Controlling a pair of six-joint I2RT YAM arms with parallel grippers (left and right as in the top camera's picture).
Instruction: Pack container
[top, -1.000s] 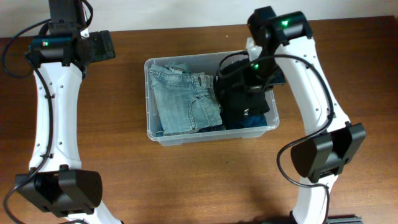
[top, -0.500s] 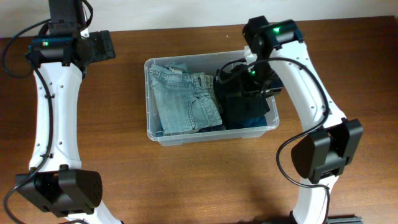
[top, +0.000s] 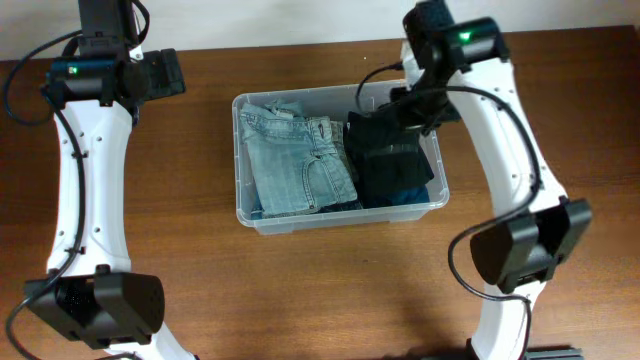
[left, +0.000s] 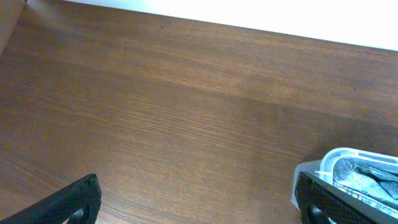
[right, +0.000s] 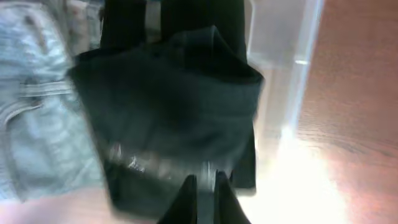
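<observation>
One broad brown wooden counter (top: 300, 290) carried everything, and no loose clothing showed on it in the overhead view. The large clear plastic rectangular container (top: 238, 160) sat in the middle of that frame, a little above centre, long side running left to right.

Its left half was filled by a folded pair of light blue denim jeans (top: 300, 165), lying flat. Its right half held a folded black garment (top: 392, 160), with a strip of dark blue fabric (top: 405, 197) showing under its lower edge against the front wall. Both lay inside the rim, so the packing looked largely done. What seemed left was, at most, tidying the black piece and clearing the arms away. Whether more items waited out of frame could not be told.

The right hand (right: 203, 190) hung above the black garment near the container's upper right corner. Its fingers were pressed together and appeared to grip nothing, though the wrist view was blurred. The left hand (top: 170, 73) hung at the upper left of the overhead frame, well apart from the container, spread wide over bare wood and holding nothing.
</observation>
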